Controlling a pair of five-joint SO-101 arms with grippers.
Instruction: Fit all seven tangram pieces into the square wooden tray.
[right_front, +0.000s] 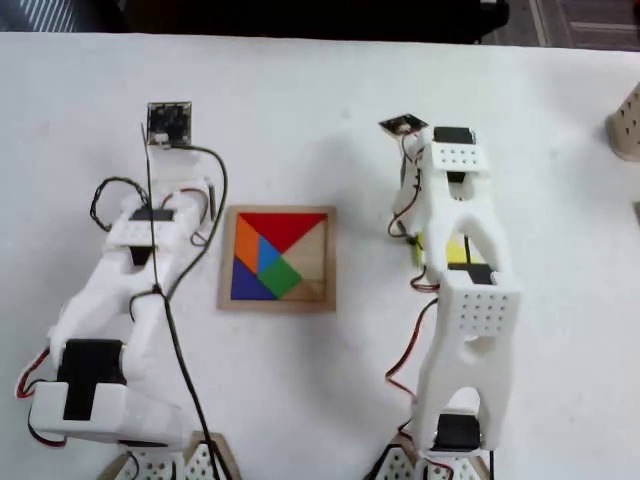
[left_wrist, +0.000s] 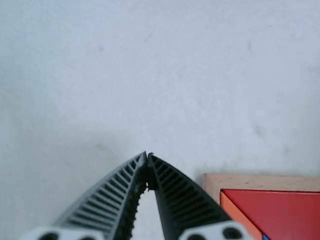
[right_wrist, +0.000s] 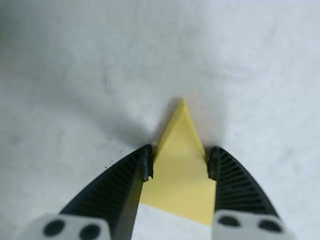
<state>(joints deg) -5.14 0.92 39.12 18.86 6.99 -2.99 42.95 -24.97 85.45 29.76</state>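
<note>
The square wooden tray lies mid-table between the arms. In it lie a red triangle, an orange piece, a light blue piece, a green piece and a blue piece; its right side is bare wood. A yellow triangle lies right of the tray, under the right arm. My right gripper grips its two slanted edges. My left gripper is shut and holds nothing, just off the tray's corner.
Black and red cables trail over the table beside the left arm. A pale perforated object stands at the far right edge. Open white table lies beyond and in front of the tray.
</note>
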